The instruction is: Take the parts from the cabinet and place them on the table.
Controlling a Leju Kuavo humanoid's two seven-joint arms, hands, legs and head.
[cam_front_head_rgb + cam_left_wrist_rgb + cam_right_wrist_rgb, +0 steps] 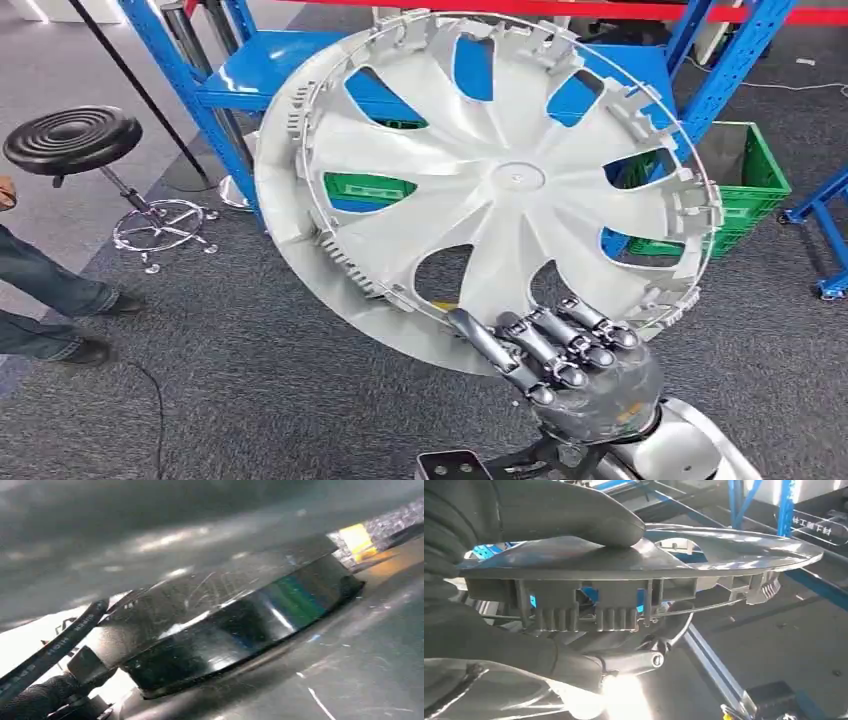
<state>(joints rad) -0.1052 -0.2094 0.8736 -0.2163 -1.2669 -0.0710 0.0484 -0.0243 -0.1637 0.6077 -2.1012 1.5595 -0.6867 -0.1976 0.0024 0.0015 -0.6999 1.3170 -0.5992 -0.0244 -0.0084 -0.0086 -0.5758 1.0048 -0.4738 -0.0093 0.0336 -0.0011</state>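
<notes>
The blue rack [232, 75], the biggest thing here, stands beyond the right hand [575, 365], its low blue shelf well behind the fingers. In front of it, lifted clear of the shelf, is the silver wheel cover [495, 185], tilted with its ribbed inner face toward the head camera; it rises up and away from the right hand, which grips it at the lower rim, nearest the robot. The dark fingers [545, 345] lie curled over the inner side of the rim, and the right wrist view shows the thick grey thumb [574, 515] pressed on the smooth outer face [634, 555], so the rim is clamped between thumb and fingers. A green crate [755, 185] sits on the floor beyond the hand and to its right. A black stool [75, 140] stands far off to the hand's left, with a person's legs [45, 300] nearer on that side. The left wrist view shows dark blurred surfaces, and I cannot tell how the left hand is set.
</notes>
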